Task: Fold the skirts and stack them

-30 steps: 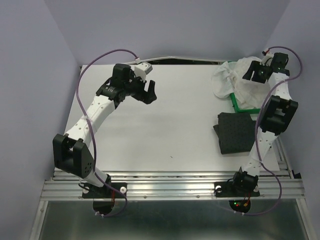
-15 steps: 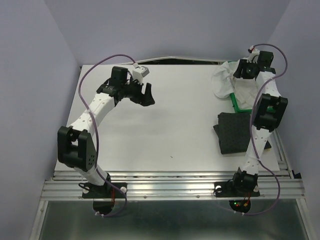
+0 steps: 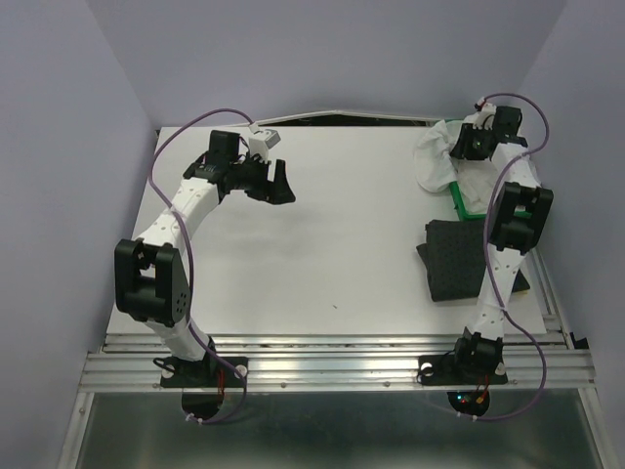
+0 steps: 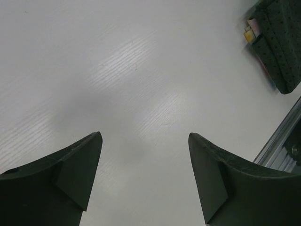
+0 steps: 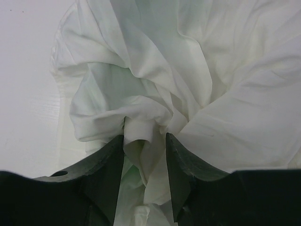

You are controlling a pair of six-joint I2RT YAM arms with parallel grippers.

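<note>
Left arm folds up from its base and stretches toward the far left, wrist turned to the right. The left gripper (image 3: 278, 184) hangs with its jaws spread wide. Right arm stands tall and reaches to the far right corner. The right gripper (image 5: 145, 136) is tipped down, jaws drawn narrow, closing around a fold of the white skirt (image 5: 225, 94).

**Cloth Covers Much, Frame Edges Cut the Rest**

From above, the white skirt (image 3: 437, 161) covers most of the green tray (image 3: 459, 207), leaving one corner strip. The right arm (image 3: 510, 223) crosses the dark skirt (image 3: 451, 259) and hides its right side. In the right wrist view the white cloth runs off the top and right edges. A fold lies between the fingers (image 5: 106, 165), but whether they press it cannot be told. In the left wrist view the right edge cuts the dark skirt, and a yellow sliver (image 4: 248, 32) at its border is too small to identify.
</note>
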